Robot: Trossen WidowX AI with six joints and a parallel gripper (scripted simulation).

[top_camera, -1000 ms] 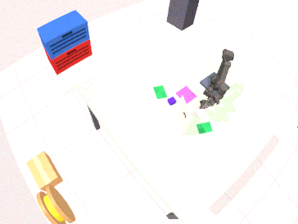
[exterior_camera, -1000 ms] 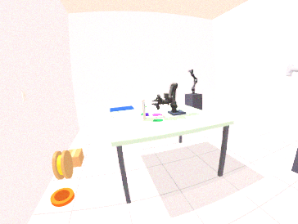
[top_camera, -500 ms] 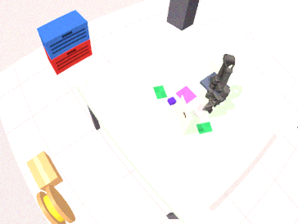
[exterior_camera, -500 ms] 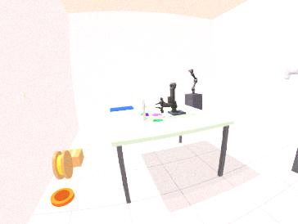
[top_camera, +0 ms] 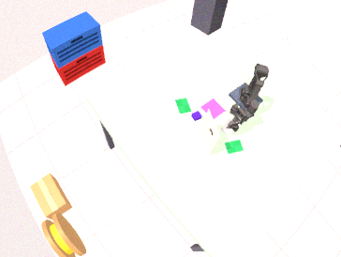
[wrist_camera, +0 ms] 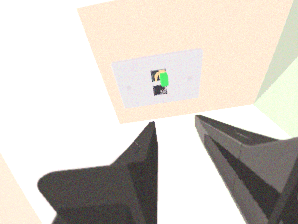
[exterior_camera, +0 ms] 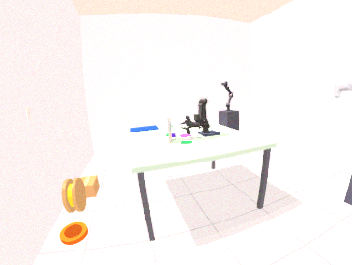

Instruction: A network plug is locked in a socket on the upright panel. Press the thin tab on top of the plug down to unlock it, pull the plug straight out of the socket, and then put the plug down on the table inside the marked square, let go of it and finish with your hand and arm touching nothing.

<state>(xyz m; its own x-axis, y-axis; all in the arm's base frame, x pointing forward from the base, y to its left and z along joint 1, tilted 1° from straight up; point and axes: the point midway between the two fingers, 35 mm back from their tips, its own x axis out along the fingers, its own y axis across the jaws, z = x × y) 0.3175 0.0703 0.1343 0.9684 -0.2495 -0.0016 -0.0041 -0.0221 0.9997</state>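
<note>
The upright panel [wrist_camera: 235, 30] [exterior_camera: 169, 132] faces the wrist camera. It carries a pale grey socket plate [wrist_camera: 135, 75] with two dark openings, one above the other. A small plug [wrist_camera: 164, 79], showing bright green with an orange-yellow part beside it, is at the upper opening; its tab cannot be made out clearly. My gripper [wrist_camera: 174, 123] [top_camera: 227, 129] [exterior_camera: 182, 126] is partly open, with nothing between its fingers. It is in front of the panel, and its tips show below the plate in the wrist view. A magenta square [top_camera: 213, 108] [exterior_camera: 186, 135] lies flat on the table.
Two green patches, a far one [top_camera: 183, 105] and a near one [top_camera: 234, 147], lie on either side of the panel area. A small purple block [top_camera: 196, 115] [exterior_camera: 171, 135] is near the magenta square. The arm's dark base plate [exterior_camera: 209, 133] is behind the gripper.
</note>
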